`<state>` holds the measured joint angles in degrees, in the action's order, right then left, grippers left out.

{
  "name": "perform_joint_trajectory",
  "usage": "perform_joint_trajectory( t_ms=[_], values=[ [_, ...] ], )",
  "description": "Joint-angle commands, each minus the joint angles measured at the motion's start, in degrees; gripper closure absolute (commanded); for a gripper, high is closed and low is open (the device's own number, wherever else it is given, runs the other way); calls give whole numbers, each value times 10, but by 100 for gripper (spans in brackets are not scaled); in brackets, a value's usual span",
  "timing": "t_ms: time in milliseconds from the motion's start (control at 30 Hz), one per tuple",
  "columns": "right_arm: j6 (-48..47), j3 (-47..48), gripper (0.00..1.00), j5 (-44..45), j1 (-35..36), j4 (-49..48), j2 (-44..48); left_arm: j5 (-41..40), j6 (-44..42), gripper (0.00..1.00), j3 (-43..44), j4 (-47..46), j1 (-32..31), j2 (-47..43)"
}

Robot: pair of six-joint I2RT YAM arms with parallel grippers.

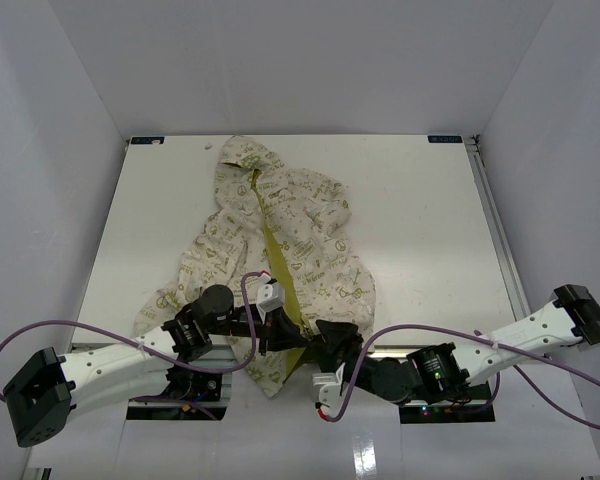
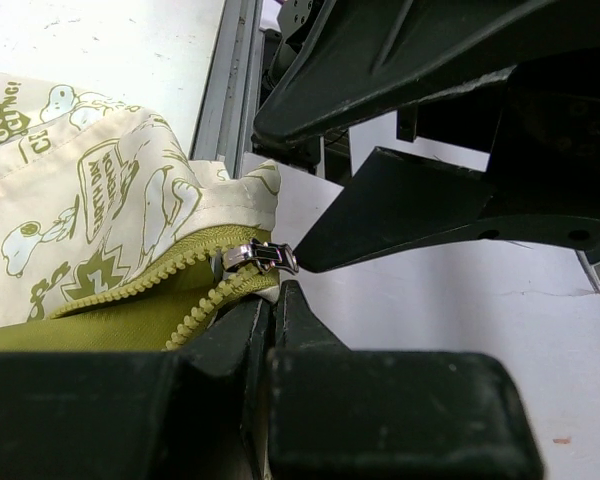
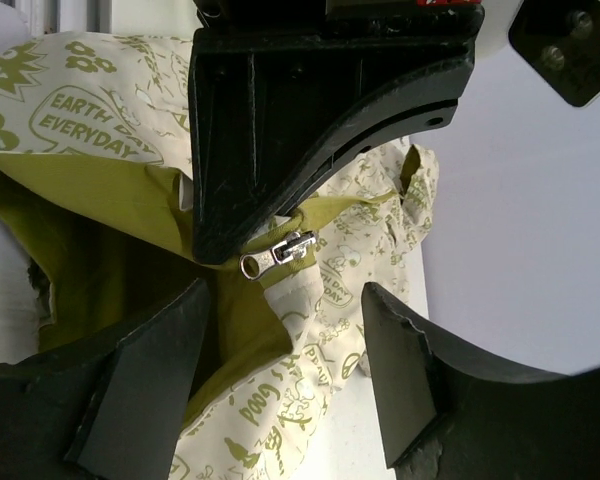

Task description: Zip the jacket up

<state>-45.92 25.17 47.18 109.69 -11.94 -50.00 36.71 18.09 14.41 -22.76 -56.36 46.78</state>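
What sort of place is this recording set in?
Probably a lab robot test cell: a white table boxed in by plain white panels, two arms bolted at its near edge, a jacket laid out.

Jacket [image 1: 315, 235] matt cloth w/ shiny metal zip pull [image 3: 278, 252]; table [image 1: 420, 220] smooth matt wht.

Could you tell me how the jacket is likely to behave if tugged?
Probably floppy: the jacket lies rumpled on the table. Thin fabric looks light, so a tug may drag it whole. Its zipper pull looks small and smooth, perhaps slippery.
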Motion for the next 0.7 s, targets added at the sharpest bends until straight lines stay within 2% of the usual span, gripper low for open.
perform_joint_trajectory(
  t_ms=[0,400,667],
  values=[
    [-34,-12,33,20,5,-90,-9,15,2,100,1,-23,2,-12],
    [-55,-27,45,20,6,-142,-13,16,4,100,-1,-28,2,-8],
    [-33,-15,44,5,6,-107,-19,16,5,100,1,-25,2,-11]
  ],
)
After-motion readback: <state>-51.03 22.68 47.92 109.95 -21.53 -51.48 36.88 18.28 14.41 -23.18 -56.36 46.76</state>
